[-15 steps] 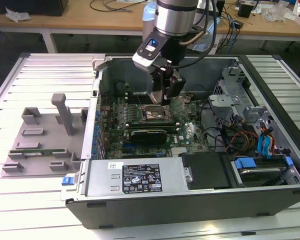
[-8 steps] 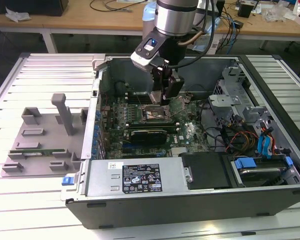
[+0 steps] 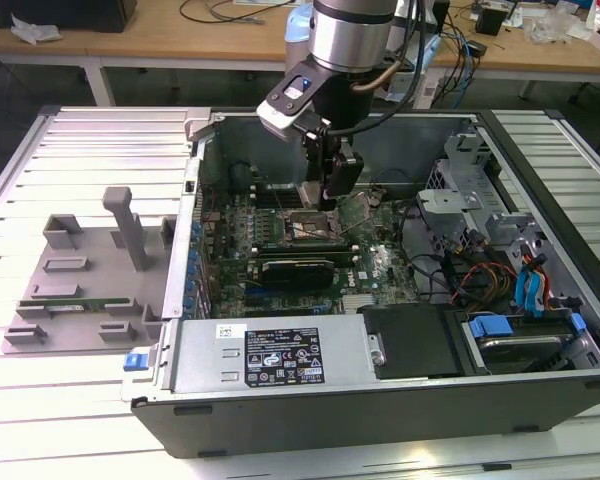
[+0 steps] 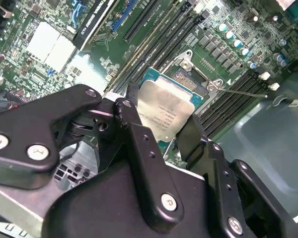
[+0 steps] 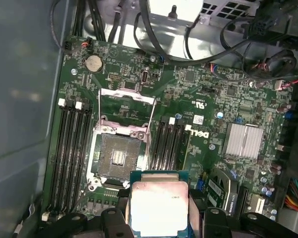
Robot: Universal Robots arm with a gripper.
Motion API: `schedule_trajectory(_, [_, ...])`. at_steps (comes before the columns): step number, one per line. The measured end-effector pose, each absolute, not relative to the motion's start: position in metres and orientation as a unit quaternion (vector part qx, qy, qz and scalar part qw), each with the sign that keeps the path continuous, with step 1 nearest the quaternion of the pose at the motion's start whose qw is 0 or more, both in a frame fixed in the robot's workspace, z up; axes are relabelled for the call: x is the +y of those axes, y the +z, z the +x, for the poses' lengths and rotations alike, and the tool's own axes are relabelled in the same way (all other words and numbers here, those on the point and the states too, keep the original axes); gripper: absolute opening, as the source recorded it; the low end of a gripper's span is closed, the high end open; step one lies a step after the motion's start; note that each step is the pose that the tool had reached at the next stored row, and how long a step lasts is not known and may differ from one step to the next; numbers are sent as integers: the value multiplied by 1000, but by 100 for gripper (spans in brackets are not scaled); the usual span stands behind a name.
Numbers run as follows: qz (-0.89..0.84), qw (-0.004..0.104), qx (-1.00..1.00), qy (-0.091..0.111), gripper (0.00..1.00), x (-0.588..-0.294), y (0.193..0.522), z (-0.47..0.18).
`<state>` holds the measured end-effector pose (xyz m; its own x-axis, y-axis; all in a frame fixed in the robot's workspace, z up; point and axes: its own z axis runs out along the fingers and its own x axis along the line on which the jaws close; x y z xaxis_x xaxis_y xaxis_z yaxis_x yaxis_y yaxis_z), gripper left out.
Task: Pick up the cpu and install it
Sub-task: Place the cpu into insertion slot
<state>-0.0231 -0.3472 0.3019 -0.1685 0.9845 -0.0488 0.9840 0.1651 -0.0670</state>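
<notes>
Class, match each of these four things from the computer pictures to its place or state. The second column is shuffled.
Things
1. small square silver-topped cpu
2. square socket on the green motherboard
3. grey plastic tray with upright posts
4. silver finned heatsink

Places or states
A. outside the dark grey computer case, at the exterior view's left
B. empty, its metal frame flipped up
C. gripped in the black hand
D. fixed on the motherboard, apart from the socket

Pairs: 1-C, 2-B, 3-A, 4-D
</notes>
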Motion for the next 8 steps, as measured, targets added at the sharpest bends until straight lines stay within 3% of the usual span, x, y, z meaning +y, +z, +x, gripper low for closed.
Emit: schedule_trajectory(8, [-673, 5, -738, 41, 55, -347, 301, -23])
